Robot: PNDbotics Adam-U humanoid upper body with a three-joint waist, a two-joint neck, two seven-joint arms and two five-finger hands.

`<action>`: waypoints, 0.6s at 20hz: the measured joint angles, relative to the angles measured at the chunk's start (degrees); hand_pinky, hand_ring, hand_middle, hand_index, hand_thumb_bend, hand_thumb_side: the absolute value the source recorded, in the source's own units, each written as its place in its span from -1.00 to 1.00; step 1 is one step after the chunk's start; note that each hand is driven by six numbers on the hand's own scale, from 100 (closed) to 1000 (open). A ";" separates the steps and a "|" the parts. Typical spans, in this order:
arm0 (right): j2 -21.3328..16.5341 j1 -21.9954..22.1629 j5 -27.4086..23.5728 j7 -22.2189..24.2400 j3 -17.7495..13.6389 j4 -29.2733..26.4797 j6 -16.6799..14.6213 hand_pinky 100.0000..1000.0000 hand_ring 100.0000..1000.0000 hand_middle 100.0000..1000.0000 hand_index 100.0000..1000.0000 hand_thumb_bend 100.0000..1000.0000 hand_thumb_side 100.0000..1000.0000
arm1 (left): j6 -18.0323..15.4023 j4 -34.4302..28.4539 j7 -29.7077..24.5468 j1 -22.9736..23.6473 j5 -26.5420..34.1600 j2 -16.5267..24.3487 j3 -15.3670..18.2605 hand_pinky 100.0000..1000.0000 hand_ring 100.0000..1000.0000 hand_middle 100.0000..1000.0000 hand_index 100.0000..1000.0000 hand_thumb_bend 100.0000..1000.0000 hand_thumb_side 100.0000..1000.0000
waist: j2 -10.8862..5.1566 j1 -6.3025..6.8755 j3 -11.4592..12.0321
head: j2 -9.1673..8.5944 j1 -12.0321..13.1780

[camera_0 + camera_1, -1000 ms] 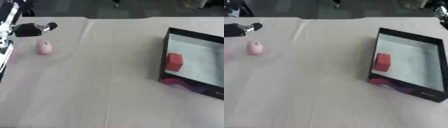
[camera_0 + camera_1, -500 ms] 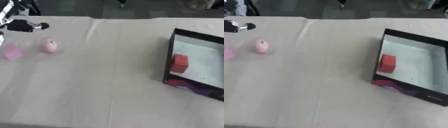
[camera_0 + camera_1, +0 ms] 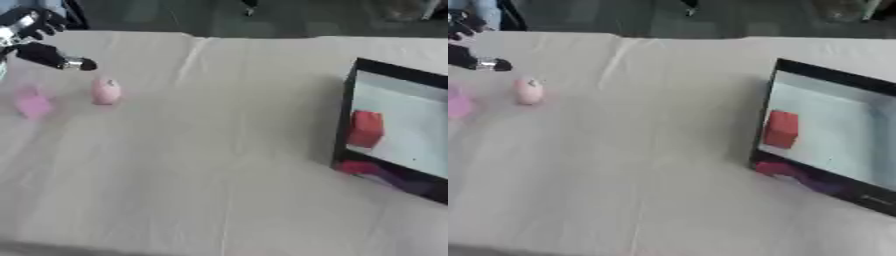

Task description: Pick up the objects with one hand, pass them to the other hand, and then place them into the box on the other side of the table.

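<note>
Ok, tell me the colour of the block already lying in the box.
Red. The block inside the box shows best in the left eye view.

Table [image 3: 219, 165] covered in a pale beige cloth [image 3: 175, 210]; a crease runs from the far edge toward the near one. Beyond the far edge, dark grey floor [image 3: 315, 17]. Blurred shapes along the top edge, not identifiable. Light even and soft, no hard shadows.
</note>
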 measured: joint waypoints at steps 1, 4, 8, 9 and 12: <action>0.01 0.00 0.14 0.03 0.00 0.11 0.03 1.00 1.00 0.51 1.00 -1.00 0.33 | -0.33 1.03 -0.52 -0.35 -1.03 0.41 0.02 0.66 0.65 0.49 0.68 0.82 -0.46 | 0.00 0.00 -0.01 | 0.00 0.11; 0.08 0.00 0.31 0.06 0.05 0.25 0.05 1.00 0.99 0.51 1.00 -1.00 0.34 | -1.60 3.97 -1.87 -1.09 -4.16 1.72 0.24 0.67 0.68 0.51 0.68 0.85 -0.55 | 0.00 0.14 -0.07 | 0.00 0.47; 0.28 0.00 0.70 0.08 0.32 0.27 0.06 1.00 0.99 0.51 1.00 -1.00 0.34 | -3.74 7.39 -3.38 -1.90 -7.54 3.19 0.90 0.68 0.69 0.52 0.67 0.82 -0.61 | 0.01 0.17 -0.19 | 0.00 0.87; 0.37 0.00 0.74 0.09 0.32 0.27 0.06 1.00 0.99 0.51 1.00 -1.00 0.34 | -4.30 8.15 -3.70 -1.99 -8.05 3.51 1.17 0.69 0.70 0.52 0.67 0.82 -0.60 | 0.05 0.17 -0.24 | 0.00 0.99; 0.41 0.00 0.81 0.13 0.33 0.25 0.08 1.00 0.98 0.50 1.00 -1.00 0.35 | -6.15 9.98 -4.62 -2.30 -9.09 4.57 1.85 0.69 0.70 0.53 0.66 0.81 -0.61 | 0.08 0.17 -0.45 | 0.00 1.12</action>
